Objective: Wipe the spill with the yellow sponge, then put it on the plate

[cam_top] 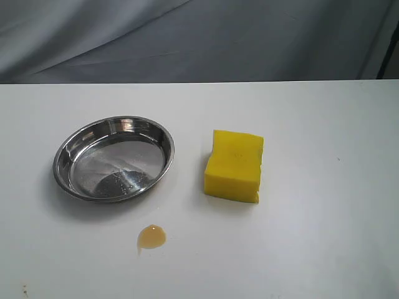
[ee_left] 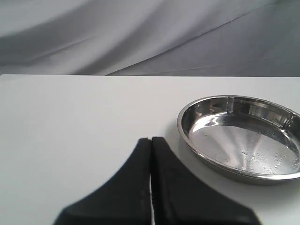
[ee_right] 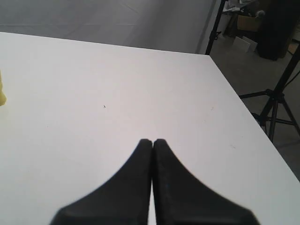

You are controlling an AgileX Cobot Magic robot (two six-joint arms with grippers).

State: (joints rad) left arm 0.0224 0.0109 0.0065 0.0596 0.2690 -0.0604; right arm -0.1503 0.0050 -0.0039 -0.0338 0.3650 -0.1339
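Note:
The yellow sponge [cam_top: 234,166] lies on the white table right of centre. A small amber-brown spill [cam_top: 151,237] sits near the front, below the shiny steel plate [cam_top: 67,147], which stands empty at the left. Neither arm shows in the exterior view. In the left wrist view my left gripper [ee_left: 151,139] is shut with nothing in it, and the plate [ee_left: 183,133] lies just beside its tips. My right gripper [ee_right: 152,141] is also shut and empty over bare table, and only a sliver of the sponge [ee_right: 2,95] shows at that frame's edge.
A grey cloth backdrop [cam_top: 199,37] hangs behind the table's far edge. In the right wrist view the table's side edge [ee_right: 255,126] drops off to a floor with a black tripod stand [ee_right: 276,101].

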